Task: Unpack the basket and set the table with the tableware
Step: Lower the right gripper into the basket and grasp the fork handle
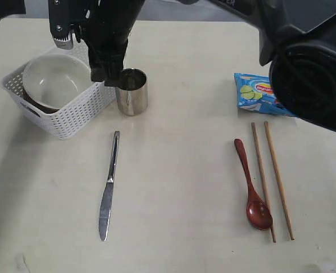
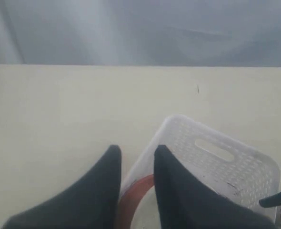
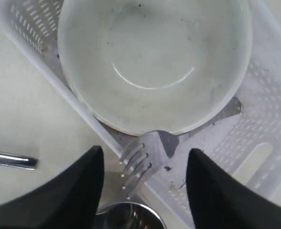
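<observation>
The basket [image 1: 71, 122] sits at the far left of the table [image 1: 179, 170] with the cream bowl [image 1: 54, 79] inside it. A fork [image 3: 143, 155] lies under the bowl, and its tines poke out over the basket's wall. A red-brown plate [image 2: 131, 195] shows as a thin rim beneath the bowl. The steel cup [image 1: 132, 94] stands upright just beside the basket. The knife [image 1: 108, 187] lies nearer the front, well apart from the spoon [image 1: 250, 182] and the two chopsticks [image 1: 263, 182], which lie side by side on the right below a blue snack packet [image 1: 259, 94].

The right gripper [image 3: 145, 151] reaches across and hangs over the cup and the basket's edge, its fingers spread wide and empty. The left gripper [image 2: 138, 149] is by a basket corner with a narrow gap between its fingers. They pinch nothing.
</observation>
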Tool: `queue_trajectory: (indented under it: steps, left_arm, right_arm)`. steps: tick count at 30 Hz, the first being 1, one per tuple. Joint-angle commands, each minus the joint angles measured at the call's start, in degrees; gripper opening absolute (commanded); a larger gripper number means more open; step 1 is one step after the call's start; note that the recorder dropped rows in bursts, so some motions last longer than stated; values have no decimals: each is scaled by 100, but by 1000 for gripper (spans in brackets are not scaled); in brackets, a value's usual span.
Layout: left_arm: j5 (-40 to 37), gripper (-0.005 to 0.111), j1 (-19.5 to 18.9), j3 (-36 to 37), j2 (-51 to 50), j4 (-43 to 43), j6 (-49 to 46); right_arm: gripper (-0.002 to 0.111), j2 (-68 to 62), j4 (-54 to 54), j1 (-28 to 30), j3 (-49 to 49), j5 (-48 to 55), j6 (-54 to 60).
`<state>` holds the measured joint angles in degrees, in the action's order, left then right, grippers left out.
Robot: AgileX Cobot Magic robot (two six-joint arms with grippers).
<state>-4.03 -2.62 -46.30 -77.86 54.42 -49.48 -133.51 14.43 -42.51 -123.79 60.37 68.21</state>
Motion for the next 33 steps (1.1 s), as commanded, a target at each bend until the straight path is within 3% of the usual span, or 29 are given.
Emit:
queue_trajectory:
  steps: [1,18,20,26,33]
  left_arm:
    - [62,25,-15,-22,-5,-12,-21]
    - [142,25,-15,-22,-5,1,-21]
    - [142,25,-15,-22,-5,1,-21]
    - [165,25,-15,-22,-5,1,5]
    - [165,25,-15,-22,-5,1,5]
  right_arm:
    - [40,15,6,-24,-9,-21,72]
    - [37,15,6,-24,-9,342,60]
    - [32,15,6,-24,-9,342,60]
    - [0,-74,6,-24,-9,368,60]
    - [0,22,-204,-35,-9,591,60]
